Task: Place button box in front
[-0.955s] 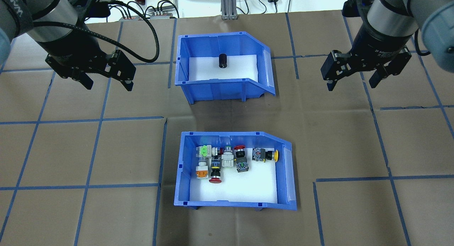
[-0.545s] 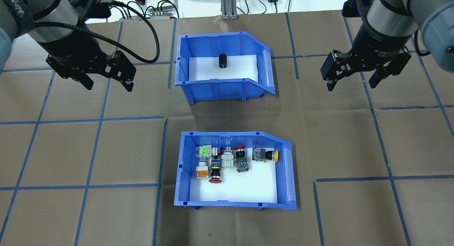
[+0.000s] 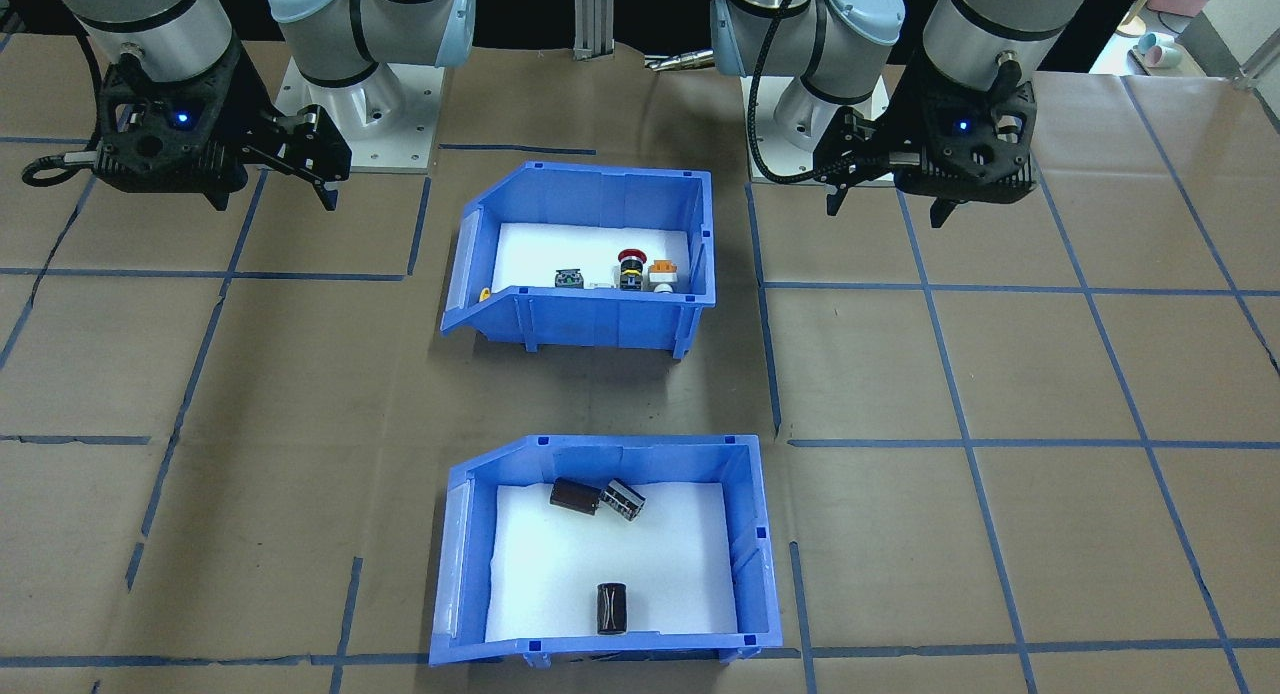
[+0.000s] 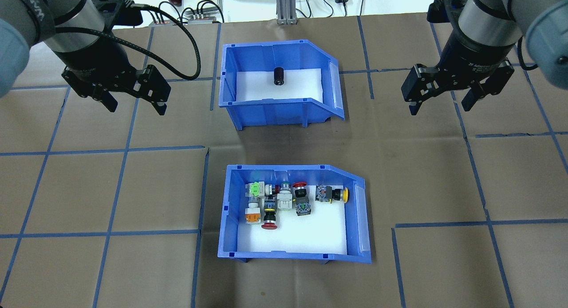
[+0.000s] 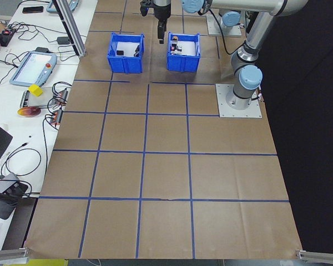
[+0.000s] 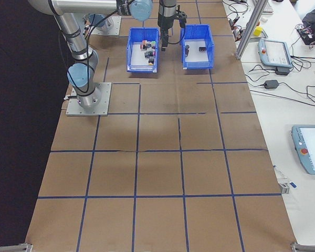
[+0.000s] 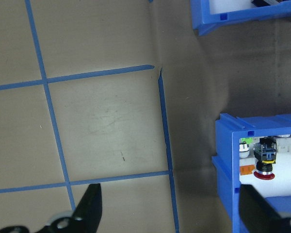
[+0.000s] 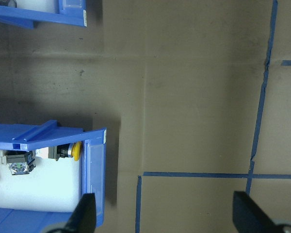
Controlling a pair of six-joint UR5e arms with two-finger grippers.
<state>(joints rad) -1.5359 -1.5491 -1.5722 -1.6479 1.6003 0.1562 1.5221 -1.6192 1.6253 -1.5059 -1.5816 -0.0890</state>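
Both hands spread open, holding nothing: left hand [image 4: 133, 104], right hand [image 4: 440, 104]. Button box [image 4: 230, 219] sits near the robot, behind the other bin [image 4: 270, 110]. Suggest gripping opposite walls, lifting level.

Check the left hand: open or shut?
Open. The left hand hangs over bare table with its fingers spread wide apart and nothing between them, off to the side of the button box.

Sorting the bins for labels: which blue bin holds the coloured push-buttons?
The button box nearer the robot; the far bin holds only dark cylinders.
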